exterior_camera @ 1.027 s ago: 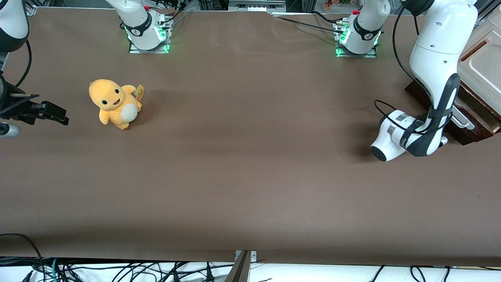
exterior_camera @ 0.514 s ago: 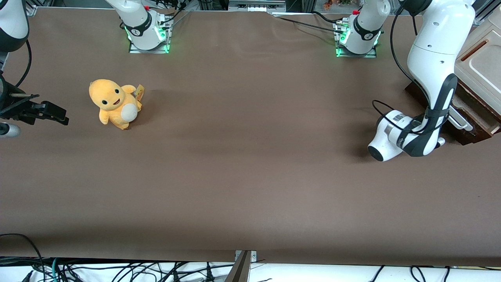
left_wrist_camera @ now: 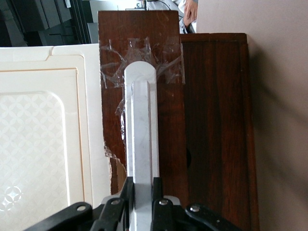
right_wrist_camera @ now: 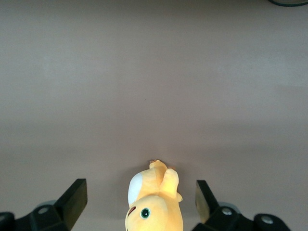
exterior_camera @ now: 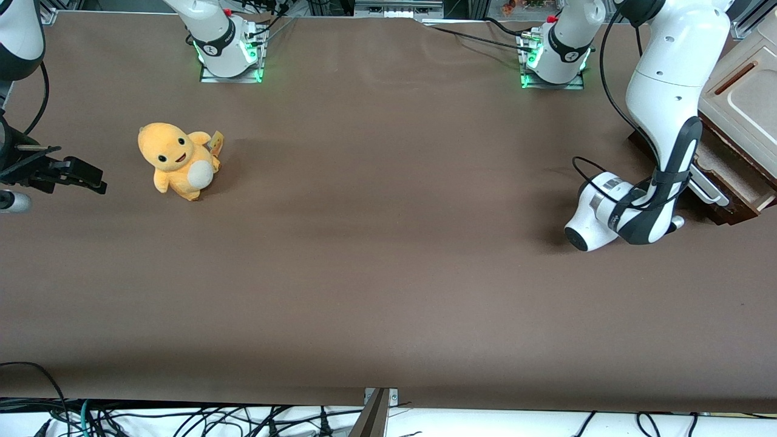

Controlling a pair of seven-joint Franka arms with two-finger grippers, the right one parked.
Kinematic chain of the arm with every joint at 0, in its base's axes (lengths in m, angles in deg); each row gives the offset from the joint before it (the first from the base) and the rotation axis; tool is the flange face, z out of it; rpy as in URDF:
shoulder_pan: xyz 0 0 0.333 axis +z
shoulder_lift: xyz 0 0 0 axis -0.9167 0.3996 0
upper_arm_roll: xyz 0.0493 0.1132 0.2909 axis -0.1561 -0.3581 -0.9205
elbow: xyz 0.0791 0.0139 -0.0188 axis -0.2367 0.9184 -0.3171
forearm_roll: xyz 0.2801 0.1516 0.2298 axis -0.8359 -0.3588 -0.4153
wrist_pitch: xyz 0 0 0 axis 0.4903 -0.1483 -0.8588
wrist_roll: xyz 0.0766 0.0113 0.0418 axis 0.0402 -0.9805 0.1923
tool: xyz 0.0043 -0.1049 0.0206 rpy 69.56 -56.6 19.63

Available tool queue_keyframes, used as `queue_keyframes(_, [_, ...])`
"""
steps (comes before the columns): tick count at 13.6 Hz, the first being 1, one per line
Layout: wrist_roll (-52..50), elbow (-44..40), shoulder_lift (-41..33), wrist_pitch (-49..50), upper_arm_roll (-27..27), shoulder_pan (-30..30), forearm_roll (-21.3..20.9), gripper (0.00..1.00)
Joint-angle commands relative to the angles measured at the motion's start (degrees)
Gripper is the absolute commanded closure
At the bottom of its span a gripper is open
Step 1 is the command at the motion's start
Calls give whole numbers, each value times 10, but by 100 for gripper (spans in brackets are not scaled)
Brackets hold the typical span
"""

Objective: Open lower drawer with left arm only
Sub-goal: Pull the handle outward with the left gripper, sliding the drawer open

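Yellow plush toy (exterior_camera: 177,159) sits toward the parked arm's end of the table (exterior_camera: 376,261), well clear. At the working arm's end, the left arm (exterior_camera: 665,115) reaches down to the lower drawer (exterior_camera: 731,182), already partly out, pale inside showing. Gripper (left_wrist_camera: 143,192) clamped on the white bar handle (left_wrist_camera: 141,130), one finger on each flank. Bar's long axis runs straight away from the wrist; pull probably goes square to it, away from the cabinet top (left_wrist_camera: 43,130)

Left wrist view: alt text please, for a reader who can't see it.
The gripper is shut on the white bar handle of the lower drawer, a dark wooden front patched with clear tape. A cream cabinet top lies beside it.
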Motion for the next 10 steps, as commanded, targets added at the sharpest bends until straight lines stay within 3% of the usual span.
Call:
queue_keyframes(1, [14, -18, 5, 21, -3, -14, 6, 91])
queue_keyframes(10, [46, -39, 4, 37, -4, -28, 25, 91])
